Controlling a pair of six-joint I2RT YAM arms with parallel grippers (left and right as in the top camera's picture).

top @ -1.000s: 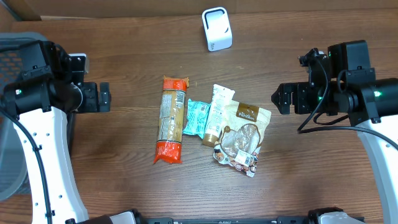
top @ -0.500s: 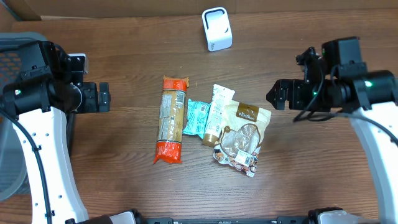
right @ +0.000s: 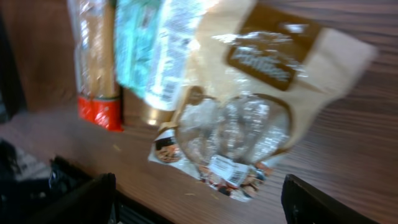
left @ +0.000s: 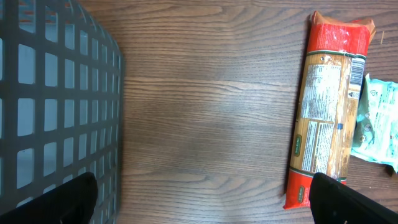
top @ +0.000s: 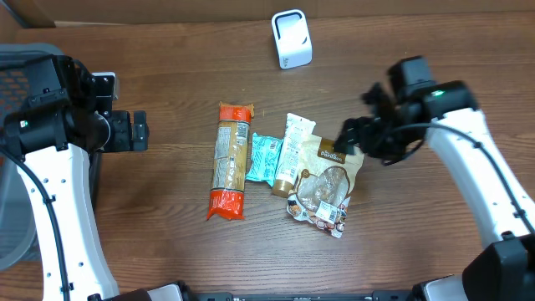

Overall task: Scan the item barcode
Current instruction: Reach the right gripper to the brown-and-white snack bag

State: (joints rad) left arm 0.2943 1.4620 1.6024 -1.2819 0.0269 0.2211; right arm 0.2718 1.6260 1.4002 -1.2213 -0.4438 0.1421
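The right end effector (right: 196, 186), spread open, hangs over the snack pouch (top: 326, 188), which looks light, crinkly and floppy; I'd pinch its sealed top.

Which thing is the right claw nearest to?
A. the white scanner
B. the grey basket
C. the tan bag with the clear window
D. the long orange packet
C: in the overhead view the right claw hangs at the top edge of the tan bag, and its wrist camera looks straight down on that bag.
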